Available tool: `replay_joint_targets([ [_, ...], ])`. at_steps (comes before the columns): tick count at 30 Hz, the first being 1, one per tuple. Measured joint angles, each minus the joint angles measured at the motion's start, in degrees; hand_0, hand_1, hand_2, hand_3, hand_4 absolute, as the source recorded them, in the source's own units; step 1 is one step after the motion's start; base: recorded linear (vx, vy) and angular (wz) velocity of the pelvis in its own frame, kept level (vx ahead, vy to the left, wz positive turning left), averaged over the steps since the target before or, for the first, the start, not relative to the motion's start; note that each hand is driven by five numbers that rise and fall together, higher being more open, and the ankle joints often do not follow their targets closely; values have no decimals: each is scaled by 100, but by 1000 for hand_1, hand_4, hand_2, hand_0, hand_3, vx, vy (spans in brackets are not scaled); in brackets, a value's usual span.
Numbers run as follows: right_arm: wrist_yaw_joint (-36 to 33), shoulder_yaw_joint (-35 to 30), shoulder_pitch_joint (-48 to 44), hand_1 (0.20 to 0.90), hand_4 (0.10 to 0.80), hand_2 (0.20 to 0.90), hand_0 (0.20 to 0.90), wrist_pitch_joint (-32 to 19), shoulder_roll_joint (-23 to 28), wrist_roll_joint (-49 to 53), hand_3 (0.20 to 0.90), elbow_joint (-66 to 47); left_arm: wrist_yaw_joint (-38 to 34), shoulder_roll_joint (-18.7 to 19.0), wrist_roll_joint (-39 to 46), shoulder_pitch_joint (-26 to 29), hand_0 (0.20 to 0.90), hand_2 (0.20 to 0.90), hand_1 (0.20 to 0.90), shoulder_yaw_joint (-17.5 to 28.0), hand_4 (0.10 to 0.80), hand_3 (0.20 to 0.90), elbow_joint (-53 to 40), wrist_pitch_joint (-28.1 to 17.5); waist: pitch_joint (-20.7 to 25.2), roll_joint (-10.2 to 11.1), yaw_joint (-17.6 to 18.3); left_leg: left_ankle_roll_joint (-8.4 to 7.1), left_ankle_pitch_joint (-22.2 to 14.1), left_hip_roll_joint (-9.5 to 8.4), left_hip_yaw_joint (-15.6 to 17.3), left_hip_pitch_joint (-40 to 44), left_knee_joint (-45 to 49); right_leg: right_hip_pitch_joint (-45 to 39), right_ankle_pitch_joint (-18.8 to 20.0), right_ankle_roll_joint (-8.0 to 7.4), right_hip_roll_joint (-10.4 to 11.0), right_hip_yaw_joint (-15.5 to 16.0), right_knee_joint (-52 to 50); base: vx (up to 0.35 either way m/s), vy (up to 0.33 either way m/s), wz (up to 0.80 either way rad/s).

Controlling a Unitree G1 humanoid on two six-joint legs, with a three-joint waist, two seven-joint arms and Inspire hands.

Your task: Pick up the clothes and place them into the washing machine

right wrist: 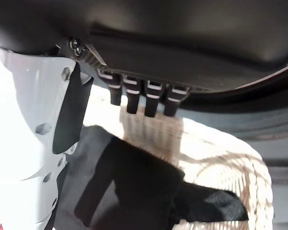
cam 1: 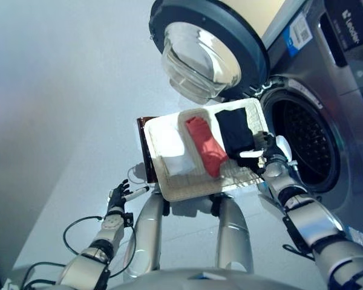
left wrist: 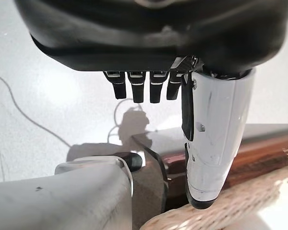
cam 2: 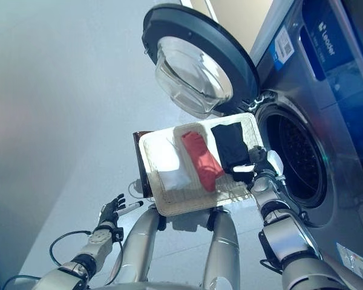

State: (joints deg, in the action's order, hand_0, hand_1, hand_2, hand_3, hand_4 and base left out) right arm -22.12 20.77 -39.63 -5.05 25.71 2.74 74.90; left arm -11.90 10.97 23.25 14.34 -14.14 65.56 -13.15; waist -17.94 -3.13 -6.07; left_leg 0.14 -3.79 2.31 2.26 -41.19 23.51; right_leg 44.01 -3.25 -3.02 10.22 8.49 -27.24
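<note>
A white woven basket (cam 1: 193,192) holds three folded clothes side by side: a white one (cam 1: 169,148), a red one (cam 1: 206,145) and a black one (cam 1: 235,130). My right hand (cam 1: 267,151) hovers at the basket's right edge, just above the black cloth (right wrist: 134,182), fingers straight and thumb spread, holding nothing. The washing machine's dark drum opening (cam 1: 305,145) gapes just right of that hand. Down at the lower left, my left hand (cam 1: 118,196) hangs open over the floor, apart from the basket.
The washer's round glass door (cam 1: 199,51) stands swung open beyond the basket. A brown wooden stand (cam 1: 144,145) carries the basket; its edge (left wrist: 264,158) shows in the left wrist view. Pale floor spreads to the left.
</note>
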Motion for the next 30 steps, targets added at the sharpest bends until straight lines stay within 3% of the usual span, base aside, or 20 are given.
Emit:
replay_joint_targets([
  [18,-187,226,-284,900,800,900,900,-1,-103,-2,900,95,-63,5,24,-14,900,900,900,-11,800,900,-121,-113,46,-4,-198,-12,38,-97,-311,-435,37,199,-49,3,96,312,-25,14,13,9],
  [30,-438,241,-1349,900,800,900,900,24,362,0,900,959,-196,13,257,0,900,900,900,-84,800,900,-717,-332,136,-55,-474,69,55,-318,-362,-1506,531,1284,-170,-27,383,268,-667,-44,57,10],
])
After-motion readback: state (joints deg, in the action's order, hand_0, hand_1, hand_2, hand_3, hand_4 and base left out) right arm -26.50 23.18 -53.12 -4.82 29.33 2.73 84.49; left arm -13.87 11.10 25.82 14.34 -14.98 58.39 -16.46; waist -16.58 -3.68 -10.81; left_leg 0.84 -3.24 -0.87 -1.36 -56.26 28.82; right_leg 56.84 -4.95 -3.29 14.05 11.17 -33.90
